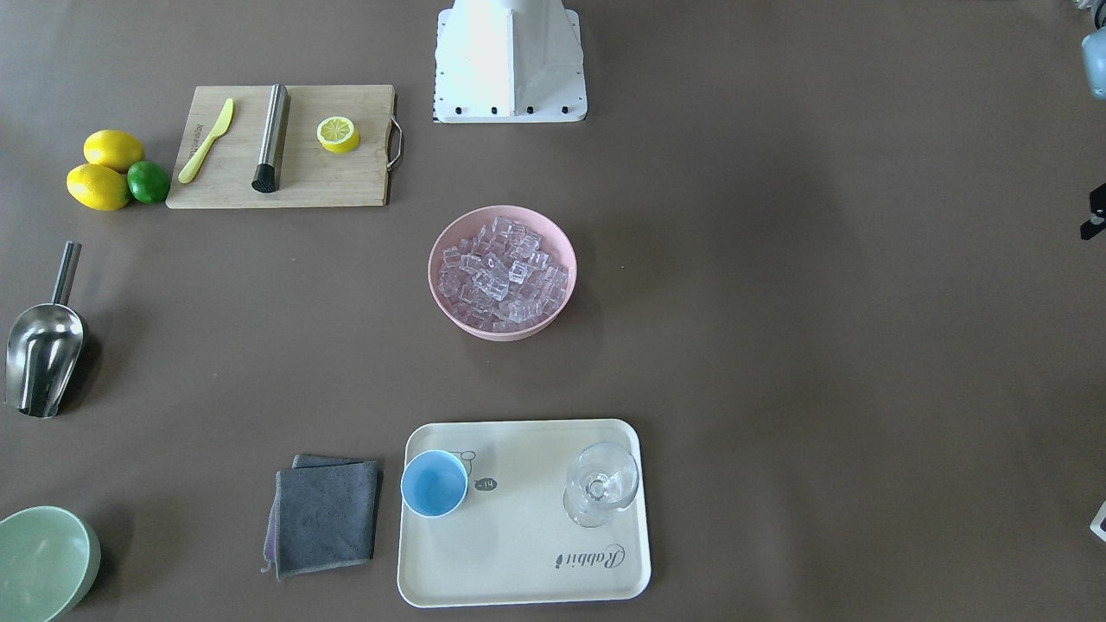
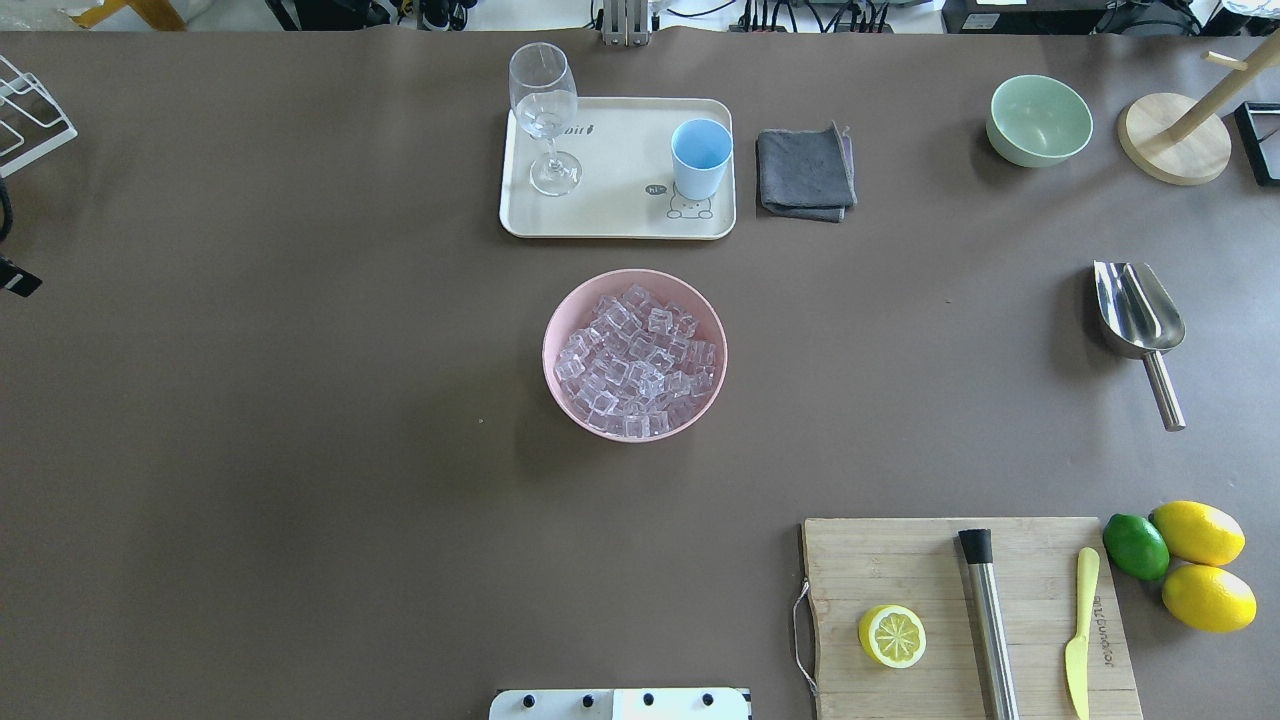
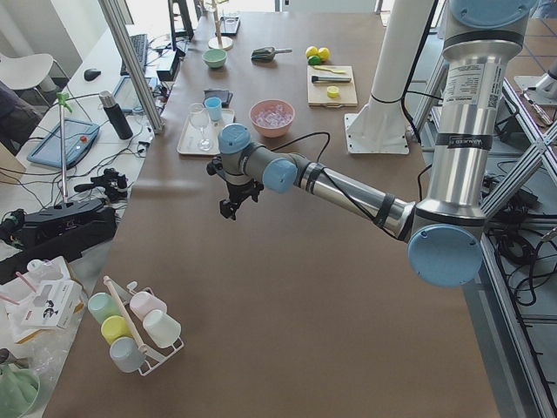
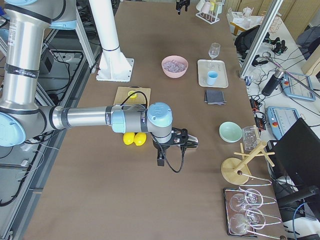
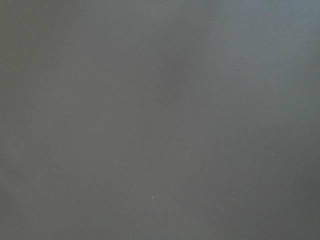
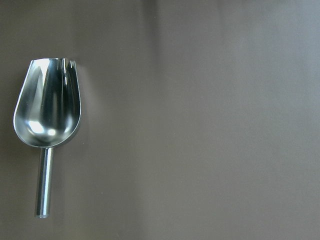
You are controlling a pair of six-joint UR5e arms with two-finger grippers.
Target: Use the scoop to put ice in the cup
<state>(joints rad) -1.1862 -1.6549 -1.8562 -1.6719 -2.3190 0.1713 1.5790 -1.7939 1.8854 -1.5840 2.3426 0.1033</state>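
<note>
Right fingers (image 4: 191, 141) hang free; wide open.

Overhead view. Ice (image 2: 636, 362): many small clear cubes heaped in pink bowl (image 2: 548, 350), table centre. Cup (image 2: 701, 158): small, light blue, no handle, upright, empty, at 3 o'clock end of tray (image 2: 620, 232), roughly 12 o'clock from the bowl. Scoop (image 2: 1138, 322): shiny steel, lying on bare table trough-up, mouth toward 11 o'clock, rod handle toward 5 o'clock, well apart at the bowl's 3 o'clock.
</note>
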